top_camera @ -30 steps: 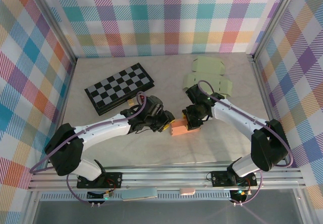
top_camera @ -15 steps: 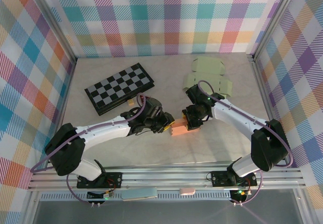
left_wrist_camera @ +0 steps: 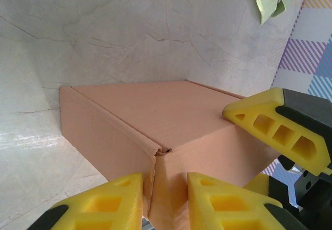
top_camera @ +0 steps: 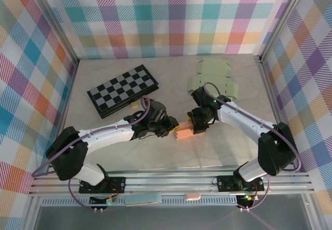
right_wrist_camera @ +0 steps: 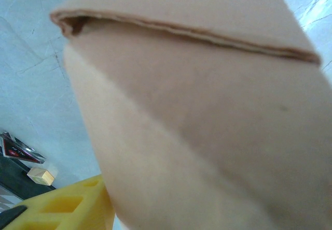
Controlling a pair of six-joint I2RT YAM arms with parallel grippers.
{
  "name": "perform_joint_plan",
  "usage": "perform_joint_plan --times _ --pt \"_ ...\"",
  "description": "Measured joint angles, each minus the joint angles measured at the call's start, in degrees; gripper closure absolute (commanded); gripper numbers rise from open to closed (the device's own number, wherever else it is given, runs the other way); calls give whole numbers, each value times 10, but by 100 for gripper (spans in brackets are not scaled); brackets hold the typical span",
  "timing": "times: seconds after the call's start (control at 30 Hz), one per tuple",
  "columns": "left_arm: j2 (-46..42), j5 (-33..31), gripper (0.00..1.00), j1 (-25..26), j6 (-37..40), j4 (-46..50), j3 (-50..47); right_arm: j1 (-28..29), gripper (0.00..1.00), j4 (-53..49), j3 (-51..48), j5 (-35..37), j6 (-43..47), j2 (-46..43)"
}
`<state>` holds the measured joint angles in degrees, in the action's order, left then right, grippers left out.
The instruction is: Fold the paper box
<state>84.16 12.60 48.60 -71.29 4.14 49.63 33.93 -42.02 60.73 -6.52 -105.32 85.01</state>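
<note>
Between the jaws of my left gripper (left_wrist_camera: 165, 182) sits one corner of the brown box (left_wrist_camera: 155, 111). The jaws are only a little apart, and I cannot tell if they squeeze it. My right gripper (top_camera: 196, 125) is at the other end of the box with one yellow finger (left_wrist_camera: 259, 105) on top; I cannot tell if it grips. The box lies on the table (top_camera: 155, 157) between my two arms. Farther back are a checkerboard (top_camera: 123, 90) and some green paper (top_camera: 215, 77).

No legible text, label, brand, number or sign: plain tan faces on the paper box (top_camera: 184, 132), bare squares on the chessboard (top_camera: 123, 90), unmarked green sheets (top_camera: 215, 77).
</note>
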Motion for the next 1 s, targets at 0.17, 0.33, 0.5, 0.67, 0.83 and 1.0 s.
perform_joint_plan --times 0.17,0.33,0.5,0.67,0.83,1.0 --pt "0 0 75 0 4 0 0 -4 36 0 0 0 11 0" --pt "0 0 76 0 8 1 0 -9 26 -11 16 1 41 -2" --pt "4 3 76 0 15 0 1 -21 23 -23 45 1 92 -26" --pt "9 4 76 0 21 1 7 -43 25 -38 55 1 151 -79" --pt "15 5 76 0 32 5 15 -106 36 -43 43 -21 248 -147" --pt "18 7 76 0 38 13 20 -184 42 -59 15 -71 340 -162"
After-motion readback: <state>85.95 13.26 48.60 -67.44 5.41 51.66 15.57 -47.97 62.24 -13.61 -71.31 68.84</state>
